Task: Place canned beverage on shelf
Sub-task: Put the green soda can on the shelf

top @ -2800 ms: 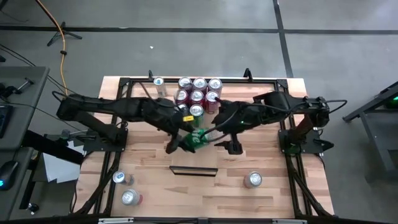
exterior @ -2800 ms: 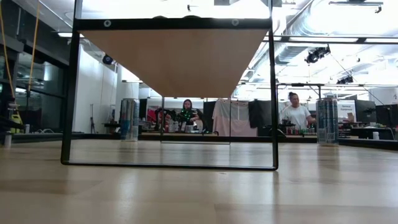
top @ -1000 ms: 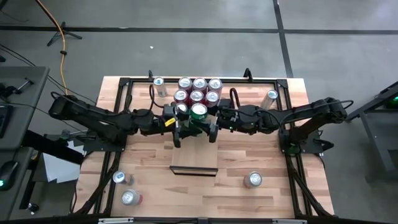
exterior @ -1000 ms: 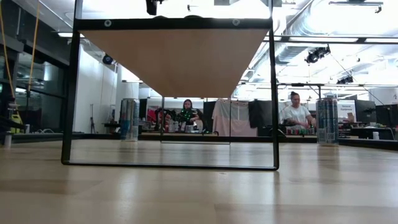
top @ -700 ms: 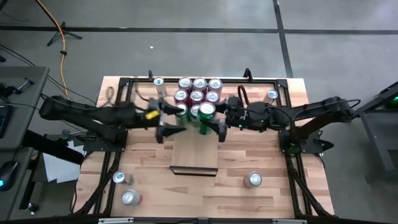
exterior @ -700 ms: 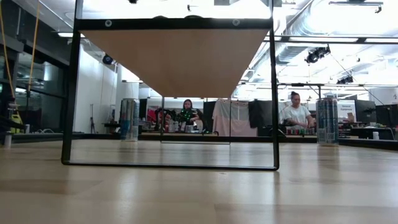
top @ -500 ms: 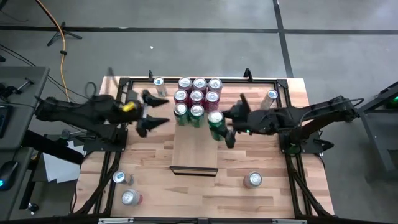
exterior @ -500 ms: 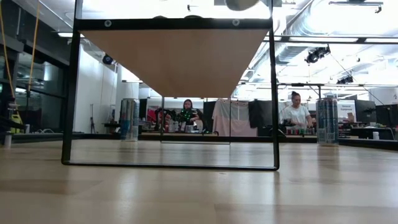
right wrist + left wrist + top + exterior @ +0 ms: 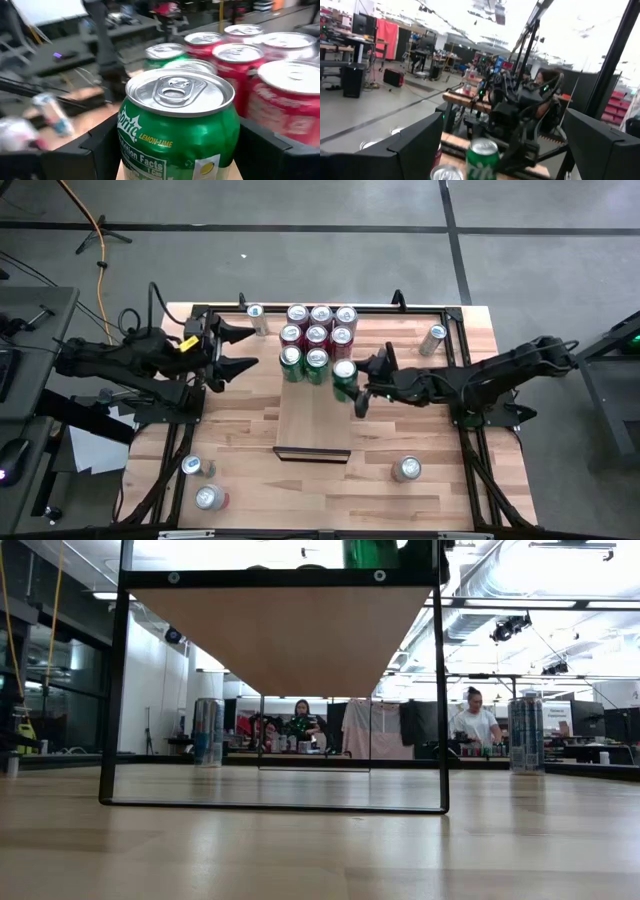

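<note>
High view: right gripper (image 9: 357, 385) pinches an upright green lemon-lime soda can (image 9: 344, 376) at the right edge of the long pale wood shelf board (image 9: 312, 420), just beside two other green cans (image 9: 303, 363) and the red can cluster (image 9: 318, 325). Left gripper (image 9: 238, 350) spread wide, holding nothing, off the shelf's left side over the butcher-block table (image 9: 240, 450).

Low view: shelf underside (image 9: 282, 635) in a black frame; green can (image 9: 371, 553) on top at right.

Left wrist view: fingers (image 9: 415, 145) apart; green can (image 9: 482, 159) ahead.

Right wrist view: green can (image 9: 179, 125) between both fingers (image 9: 102, 145), red cans (image 9: 280, 85) beside.
</note>
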